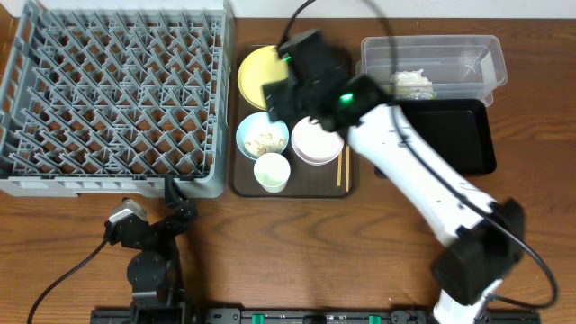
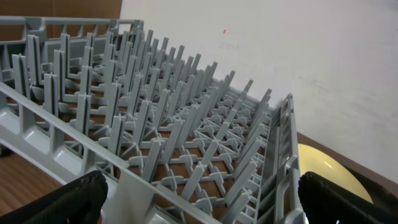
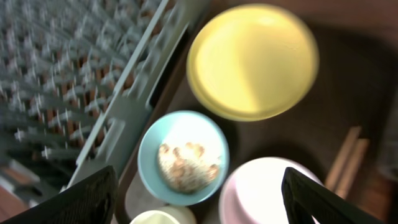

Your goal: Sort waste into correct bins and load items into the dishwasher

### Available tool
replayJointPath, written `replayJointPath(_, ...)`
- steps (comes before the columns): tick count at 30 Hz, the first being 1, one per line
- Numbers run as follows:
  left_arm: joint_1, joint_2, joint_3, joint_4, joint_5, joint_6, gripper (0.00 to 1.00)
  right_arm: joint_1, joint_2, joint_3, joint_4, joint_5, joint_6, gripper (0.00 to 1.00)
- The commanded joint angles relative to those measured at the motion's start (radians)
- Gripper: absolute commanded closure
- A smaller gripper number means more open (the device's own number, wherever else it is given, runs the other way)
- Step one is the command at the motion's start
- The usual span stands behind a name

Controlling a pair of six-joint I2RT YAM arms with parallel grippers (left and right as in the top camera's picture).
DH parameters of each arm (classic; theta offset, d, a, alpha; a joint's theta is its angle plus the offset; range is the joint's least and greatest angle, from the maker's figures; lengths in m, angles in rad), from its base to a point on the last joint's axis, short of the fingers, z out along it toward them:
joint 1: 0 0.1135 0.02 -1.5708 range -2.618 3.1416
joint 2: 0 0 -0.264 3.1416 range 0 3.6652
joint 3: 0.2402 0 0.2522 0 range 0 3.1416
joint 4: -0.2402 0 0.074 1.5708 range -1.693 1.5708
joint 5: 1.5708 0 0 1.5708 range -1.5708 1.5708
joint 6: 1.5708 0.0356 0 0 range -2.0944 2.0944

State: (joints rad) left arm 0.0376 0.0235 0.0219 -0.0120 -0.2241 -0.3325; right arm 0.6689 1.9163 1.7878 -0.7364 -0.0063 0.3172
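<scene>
My right gripper (image 3: pixel 199 202) hovers open above the light blue bowl (image 3: pixel 184 157), which holds rice-like grains with tan crumbs (image 3: pixel 186 167). Nothing sits between its fingers. Round it on the brown serving tray (image 1: pixel 292 191) are the yellow plate (image 1: pixel 255 76), the small white bowl (image 1: pixel 317 144), the white cup (image 1: pixel 272 173) and the chopsticks (image 1: pixel 342 166). The grey dish rack (image 1: pixel 112 94) stands at the left with nothing in it. My left gripper (image 1: pixel 175 202) rests open just outside the rack's near right corner. The left wrist view looks across the rack's pegs (image 2: pixel 186 130).
A clear tub (image 1: pixel 450 49) at the back right holds crumpled white paper (image 1: pixel 414 84). A shallow black tray (image 1: pixel 459 135) lies just in front of it. The right arm's white link (image 1: pixel 414 171) crosses the table from the front right.
</scene>
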Motion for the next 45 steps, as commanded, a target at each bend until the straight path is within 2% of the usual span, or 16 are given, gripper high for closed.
replayJointPath(1,-0.004,0.000,-0.018,-0.039,-0.026,0.018,0.00,0.043,0.053,0.000,0.002,-0.002,-0.008,0.20)
replayJointPath(6,-0.004,0.000,-0.018,-0.039,-0.026,0.018,0.00,0.094,0.109,0.000,0.008,-0.003,-0.008,0.27)
replayJointPath(10,-0.004,0.000,-0.018,-0.039,-0.026,0.018,0.00,0.115,0.142,0.000,0.006,-0.002,-0.009,0.41)
replayJointPath(15,-0.004,0.000,-0.018,-0.039,-0.026,0.018,0.00,0.111,0.164,0.000,-0.022,0.002,0.012,0.53)
replayJointPath(23,-0.004,0.000,-0.018,-0.039,-0.026,0.018,0.00,0.036,0.164,0.000,-0.123,0.009,0.137,0.54)
replayJointPath(29,-0.004,0.000,-0.018,-0.039,-0.026,0.018,0.00,0.012,0.164,0.000,-0.208,-0.002,0.142,0.58)
replayJointPath(36,-0.004,0.000,-0.018,-0.039,-0.026,0.018,0.00,0.013,0.164,-0.005,-0.309,0.009,0.093,0.66)
replayJointPath(41,-0.004,0.000,-0.018,-0.039,-0.026,0.018,0.00,0.012,0.164,-0.019,-0.333,0.010,-0.002,0.67)
replayJointPath(45,-0.004,0.000,-0.018,-0.039,-0.026,0.018,0.00,0.012,0.164,-0.051,-0.314,0.044,-0.013,0.67)
